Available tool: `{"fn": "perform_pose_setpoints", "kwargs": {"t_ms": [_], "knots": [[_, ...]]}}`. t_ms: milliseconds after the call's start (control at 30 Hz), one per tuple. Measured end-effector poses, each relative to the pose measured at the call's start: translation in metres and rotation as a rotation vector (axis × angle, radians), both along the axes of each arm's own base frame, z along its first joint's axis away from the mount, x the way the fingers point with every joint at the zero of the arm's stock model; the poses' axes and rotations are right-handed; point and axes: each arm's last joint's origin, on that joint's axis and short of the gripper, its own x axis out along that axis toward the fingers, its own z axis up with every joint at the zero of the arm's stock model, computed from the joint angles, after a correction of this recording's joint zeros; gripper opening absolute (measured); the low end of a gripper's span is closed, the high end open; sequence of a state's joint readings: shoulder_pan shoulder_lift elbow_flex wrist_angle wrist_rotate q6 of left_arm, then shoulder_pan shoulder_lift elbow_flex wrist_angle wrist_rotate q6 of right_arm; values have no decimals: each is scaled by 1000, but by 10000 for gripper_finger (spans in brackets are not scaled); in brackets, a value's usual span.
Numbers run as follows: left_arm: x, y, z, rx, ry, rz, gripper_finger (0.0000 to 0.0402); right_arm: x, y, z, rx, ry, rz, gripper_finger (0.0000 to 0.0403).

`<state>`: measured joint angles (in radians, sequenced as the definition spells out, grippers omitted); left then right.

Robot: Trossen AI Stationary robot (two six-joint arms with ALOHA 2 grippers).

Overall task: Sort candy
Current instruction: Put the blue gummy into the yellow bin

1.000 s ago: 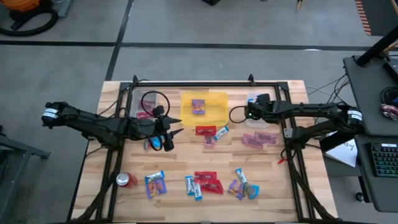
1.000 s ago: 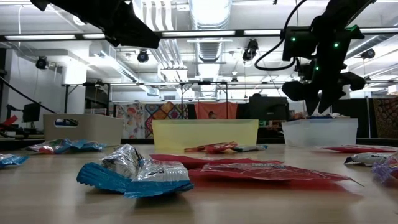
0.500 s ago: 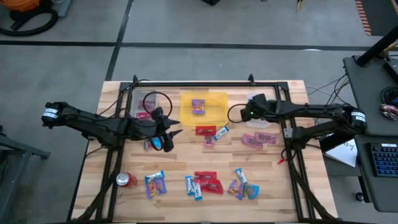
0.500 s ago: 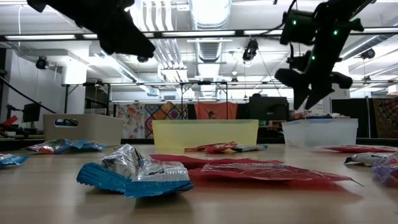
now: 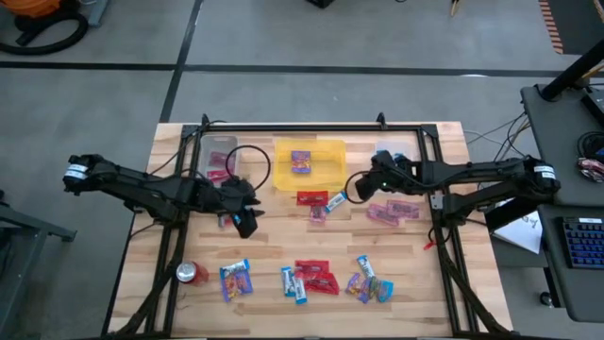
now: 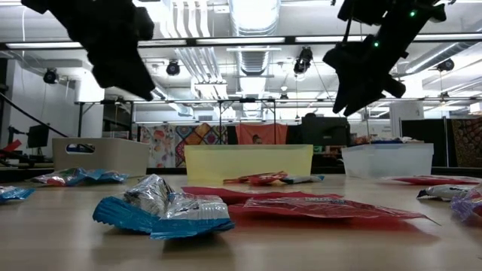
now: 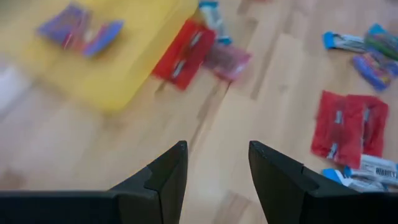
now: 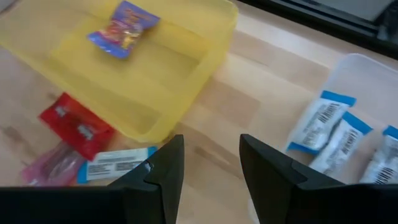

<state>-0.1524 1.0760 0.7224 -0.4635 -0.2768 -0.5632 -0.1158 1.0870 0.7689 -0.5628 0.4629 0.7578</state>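
Wrapped candy lies scattered on the wooden table. A red packet (image 5: 311,198) and a blue-and-white bar (image 5: 336,201) lie just in front of the yellow bin (image 5: 326,175), which holds one purple packet (image 5: 300,161). Pink packets (image 5: 392,211) lie to the right. More candy lies in a row near the near edge (image 5: 316,277). My left gripper (image 5: 251,219) (image 7: 217,149) hovers open and empty over bare table, left of the yellow bin. My right gripper (image 5: 359,187) (image 8: 211,143) hovers open and empty beside the blue-and-white bar (image 8: 115,163).
A clear bin (image 5: 401,151) at the far right holds blue-and-white bars (image 8: 323,118). Another clear bin (image 5: 215,149) at the far left holds two pinkish-red packets. A red soda can (image 5: 192,273) stands near the near-left corner. A black frame runs along the far and side edges.
My right gripper has moved away from the right clear bin toward the table's left and near edge, and now hangs by the blue-and-white bar. My left gripper has turned about and tipped downward, staying in nearly the same spot. No candy has visibly moved.
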Motion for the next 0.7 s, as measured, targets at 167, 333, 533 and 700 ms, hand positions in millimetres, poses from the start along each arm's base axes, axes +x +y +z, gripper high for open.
{"fn": "perform_pose_setpoints", "kwargs": {"t_ms": [167,333,533,700], "knots": [[-11,1,-10,-98,125,141,154,1,1,0,-3,-7,8,147],[-14,0,-28,-129,282,252,154,2,1,1,-15,-15,10,146],[0,-4,-56,-113,432,293,154,2,1,1,-16,-14,12,144],[13,-6,-67,-81,537,308,155,2,1,1,-16,-14,11,144]]}}
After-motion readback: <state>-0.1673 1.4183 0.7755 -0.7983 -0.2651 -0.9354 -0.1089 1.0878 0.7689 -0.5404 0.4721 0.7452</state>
